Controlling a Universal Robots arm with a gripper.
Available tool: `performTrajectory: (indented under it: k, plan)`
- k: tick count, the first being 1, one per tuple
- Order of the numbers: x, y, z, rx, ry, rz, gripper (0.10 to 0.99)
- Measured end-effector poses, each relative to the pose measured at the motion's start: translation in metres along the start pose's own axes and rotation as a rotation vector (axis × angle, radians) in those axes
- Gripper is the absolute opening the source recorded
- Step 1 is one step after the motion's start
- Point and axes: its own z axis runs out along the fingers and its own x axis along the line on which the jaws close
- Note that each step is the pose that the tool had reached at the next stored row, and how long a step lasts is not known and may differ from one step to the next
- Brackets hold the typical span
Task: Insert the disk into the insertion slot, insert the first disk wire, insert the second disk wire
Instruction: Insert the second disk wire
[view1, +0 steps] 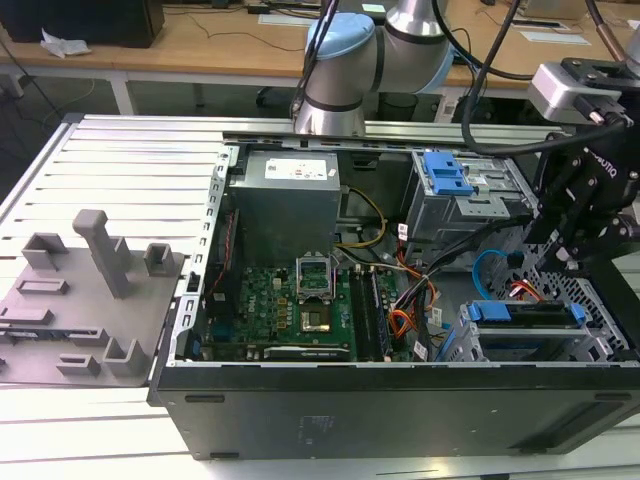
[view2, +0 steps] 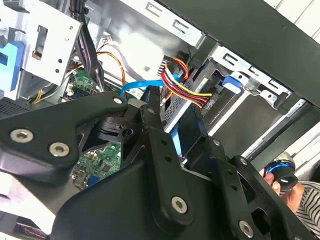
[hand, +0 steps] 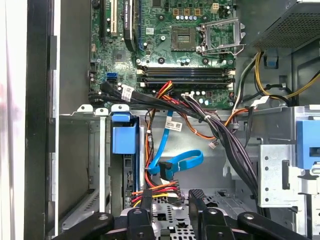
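Disk (view1: 527, 312): smooth bright-blue plastic carrier. Insertion slot (view1: 530, 343): dull grey perforated sheet metal. Second disk wire (hand: 182, 162): glossy light-blue plastic sheath. Gripper (hand: 171, 199): matt black. Case (view1: 400, 400): matt black metal.

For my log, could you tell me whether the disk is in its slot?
In: the disk lies inside the insertion slot, blue carrier between its grey walls.

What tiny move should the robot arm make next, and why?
Probably ease the gripper toward the end of the second disk wire. The disk already sits in the insertion slot, coloured wires reach its back, but that light-blue loop seems to hang unplugged just ahead of the gripper.
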Motion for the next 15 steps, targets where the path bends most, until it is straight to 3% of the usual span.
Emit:
performTrajectory:
  k: [15]
  plan:
    - [0.0000, 0.0040, 0.0002, 0.000, 0.0000, 0.000, 0.420]
